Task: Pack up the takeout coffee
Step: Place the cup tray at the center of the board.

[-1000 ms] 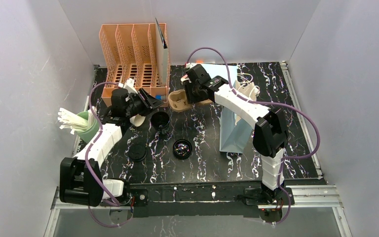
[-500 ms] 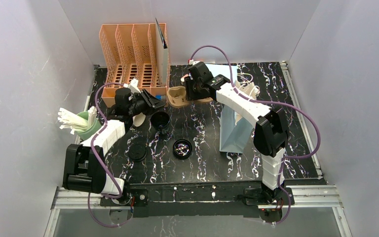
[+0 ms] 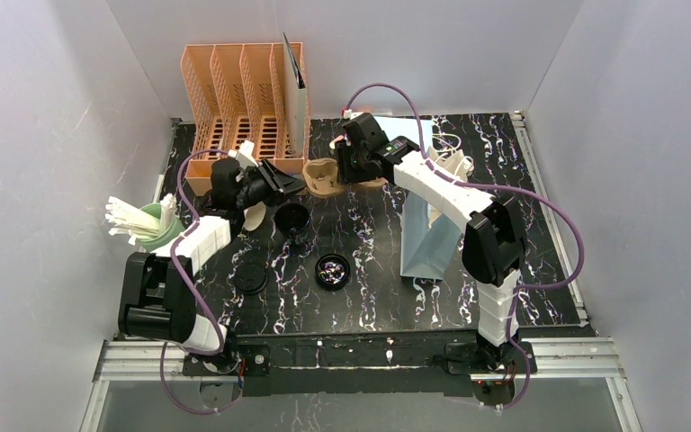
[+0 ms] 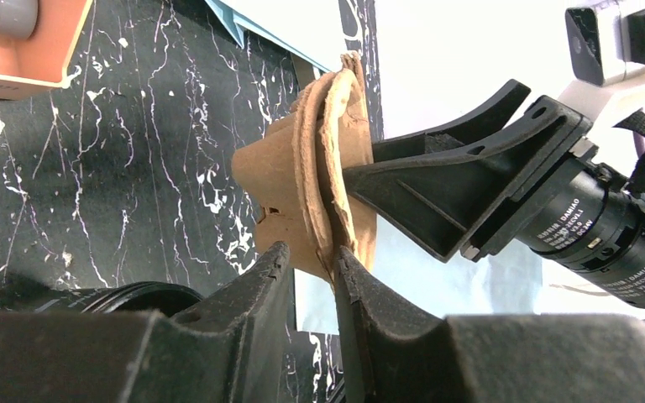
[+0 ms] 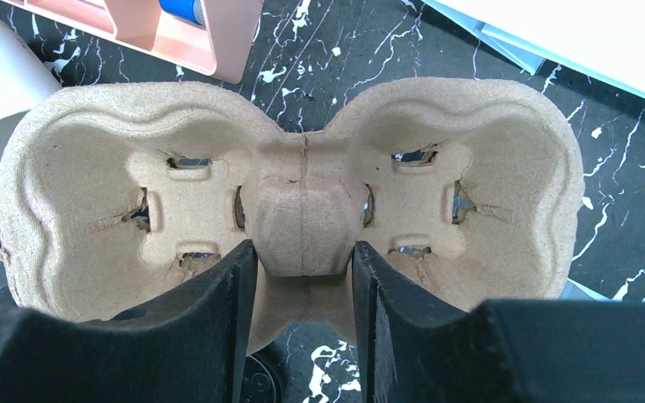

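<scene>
The brown pulp carrier hangs over the table's back middle, tilted on edge. My right gripper is shut on its central post, seen between the two empty wells in the right wrist view. My left gripper comes in from the left. In the left wrist view its jaws are nearly together, pinching the carrier's rim. A dark cup stands open just below the left gripper, its rim also showing in the left wrist view. A black lid and a second round black piece lie nearer the front.
The light-blue paper bag stands right of centre under the right arm. An orange slotted organizer is at the back left. A white cup lies by the left arm, and a green cup holding white pieces stands at the left edge.
My left gripper has moved right and back to the carrier's rim. My right gripper has lifted the carrier slightly toward the back.
</scene>
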